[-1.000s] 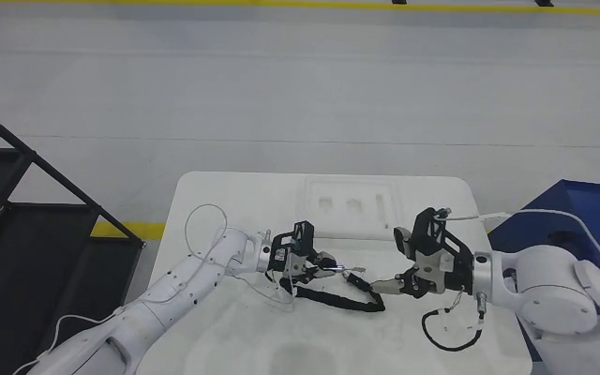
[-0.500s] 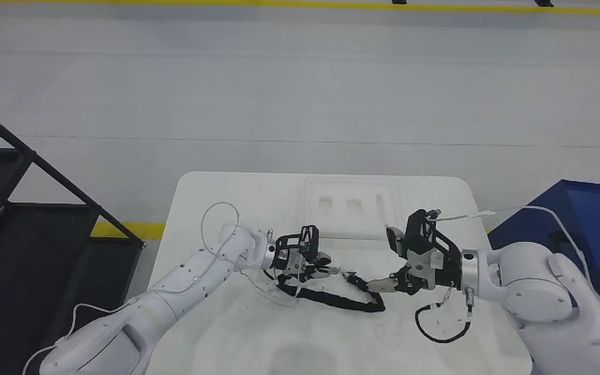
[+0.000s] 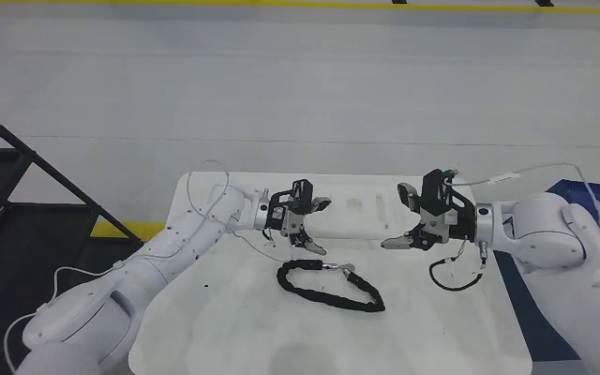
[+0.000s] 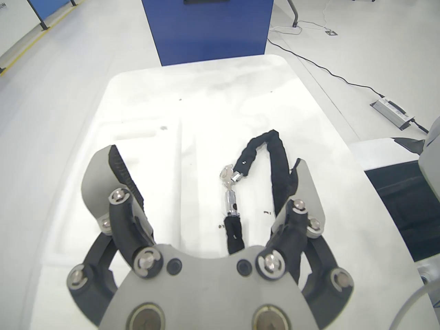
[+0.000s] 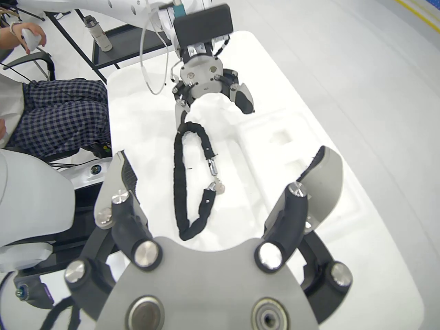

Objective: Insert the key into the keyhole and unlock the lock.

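Note:
A black fabric-covered chain lock (image 3: 328, 287) lies in a loop on the white table (image 3: 225, 319). Its silver lock barrel (image 4: 231, 201) and the silver key (image 4: 226, 173) sit where the two chain ends meet; in the right wrist view the key (image 5: 218, 189) lies next to the barrel (image 5: 213, 167). My left gripper (image 3: 319, 225) hangs open behind the chain's left end, nothing between its fingers. My right gripper (image 3: 399, 219) is open too, behind and to the right of the chain. From the right wrist view the left gripper (image 5: 213, 109) shows above the chain's far end.
A white foam tray (image 3: 352, 202) with shallow recesses lies at the back of the table between the two grippers. A blue cabinet (image 4: 206, 15) stands beyond the table's right end. A black rack (image 3: 37, 234) stands to the left.
Both grippers have drawn back from the lock's metal ends toward the rear of the table and now stand open. The chain stays lying on the table.

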Action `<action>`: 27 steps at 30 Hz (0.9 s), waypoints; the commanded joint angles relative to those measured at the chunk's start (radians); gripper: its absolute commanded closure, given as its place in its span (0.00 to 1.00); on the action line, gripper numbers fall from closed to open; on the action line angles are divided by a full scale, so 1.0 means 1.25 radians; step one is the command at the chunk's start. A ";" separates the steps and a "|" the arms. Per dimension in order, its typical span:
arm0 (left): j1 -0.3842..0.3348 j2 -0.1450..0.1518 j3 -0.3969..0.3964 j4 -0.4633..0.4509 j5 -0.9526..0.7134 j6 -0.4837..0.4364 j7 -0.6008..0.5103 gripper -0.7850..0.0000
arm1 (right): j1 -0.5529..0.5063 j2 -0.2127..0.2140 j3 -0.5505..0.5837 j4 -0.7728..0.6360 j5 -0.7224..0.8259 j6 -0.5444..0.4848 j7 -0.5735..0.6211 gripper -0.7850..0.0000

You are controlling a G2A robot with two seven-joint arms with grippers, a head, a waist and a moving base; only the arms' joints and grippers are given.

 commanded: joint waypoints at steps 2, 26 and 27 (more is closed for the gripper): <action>-0.075 0.020 0.050 0.013 -0.073 0.000 0.003 0.00 | 0.072 -0.003 -0.017 0.059 0.009 -0.030 0.010 0.00; -0.319 0.104 0.196 0.007 -0.405 0.000 -0.054 0.00 | 0.364 -0.011 -0.183 0.290 0.073 -0.078 -0.008 0.00; -0.319 0.104 0.196 0.007 -0.405 0.000 -0.054 0.00 | 0.364 -0.011 -0.183 0.290 0.073 -0.078 -0.008 0.00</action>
